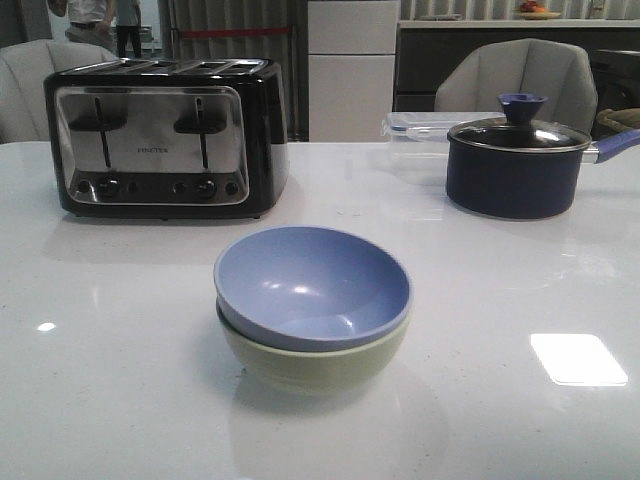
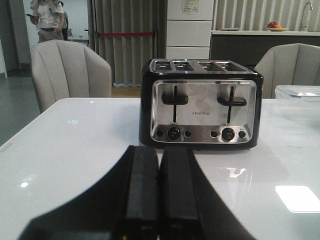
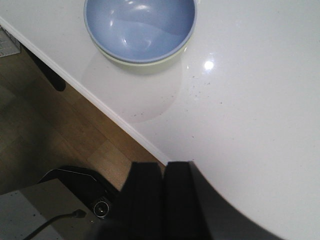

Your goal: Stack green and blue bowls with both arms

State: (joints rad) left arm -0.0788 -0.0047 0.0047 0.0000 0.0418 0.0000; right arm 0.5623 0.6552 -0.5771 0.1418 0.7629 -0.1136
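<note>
The blue bowl (image 1: pixel 312 285) sits nested inside the green bowl (image 1: pixel 310 362) at the middle of the white table, toward the front. The stack also shows in the right wrist view, blue bowl (image 3: pixel 140 27) over the green bowl's rim (image 3: pixel 150 66), near the table's edge. My left gripper (image 2: pixel 160 165) is shut and empty, low over the table, facing the toaster. My right gripper (image 3: pixel 164 167) is shut and empty, at the table's edge, well apart from the bowls. Neither arm shows in the front view.
A black and chrome toaster (image 1: pixel 165 135) stands at the back left. A dark navy lidded saucepan (image 1: pixel 520 160) stands at the back right, with a clear plastic box (image 1: pixel 420 135) beside it. Chairs stand behind the table. The table's front edge (image 3: pixel 100 105) drops to a wooden floor.
</note>
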